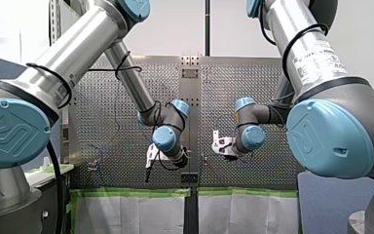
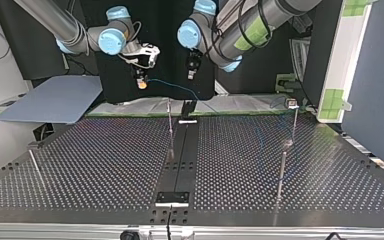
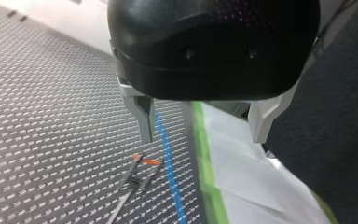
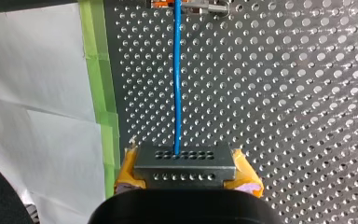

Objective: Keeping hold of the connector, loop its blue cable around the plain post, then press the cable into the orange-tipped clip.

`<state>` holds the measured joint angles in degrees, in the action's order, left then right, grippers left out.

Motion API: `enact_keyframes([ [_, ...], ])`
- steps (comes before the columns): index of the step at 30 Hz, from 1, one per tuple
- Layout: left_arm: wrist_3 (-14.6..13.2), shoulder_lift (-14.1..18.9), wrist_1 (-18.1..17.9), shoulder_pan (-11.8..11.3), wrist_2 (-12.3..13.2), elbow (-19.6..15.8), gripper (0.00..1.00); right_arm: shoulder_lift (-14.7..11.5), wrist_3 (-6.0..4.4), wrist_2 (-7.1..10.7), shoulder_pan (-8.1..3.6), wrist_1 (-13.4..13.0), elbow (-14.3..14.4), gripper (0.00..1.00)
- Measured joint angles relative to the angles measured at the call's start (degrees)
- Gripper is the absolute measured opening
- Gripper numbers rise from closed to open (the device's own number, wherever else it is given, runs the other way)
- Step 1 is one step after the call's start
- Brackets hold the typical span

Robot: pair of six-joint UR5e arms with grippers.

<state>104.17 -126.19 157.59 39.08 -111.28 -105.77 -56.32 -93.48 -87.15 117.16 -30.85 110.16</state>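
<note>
Table (image 4: 284,93) is carrying green tape (image 4: 98,70) and paper (image 4: 37,93) along one edge. Right gripper (image 4: 186,161) is clamping connector (image 4: 185,170); cable (image 4: 177,84) is running ahead toward clip (image 3: 142,170). Left gripper (image 3: 201,137) is hanging open, empty, over cable.

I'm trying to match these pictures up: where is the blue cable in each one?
Front view: cannot make it out.
Top view: blue cable runs from my right gripper towards the view's right.
Left wrist view: under my left gripper, beside the orange-tipped clip.
Right wrist view: straight ahead from the held connector.
Shared landmark: green tape along the table's edge.
</note>
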Motion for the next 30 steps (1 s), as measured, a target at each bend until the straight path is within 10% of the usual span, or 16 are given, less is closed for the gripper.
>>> enact_keyframes([
  [30,-1.26,12.35,16.45,-6.58,-0.93,8.21,1.0,5.6,3.28,-2.72,-2.66,-6.12,1.27,0.0],
])
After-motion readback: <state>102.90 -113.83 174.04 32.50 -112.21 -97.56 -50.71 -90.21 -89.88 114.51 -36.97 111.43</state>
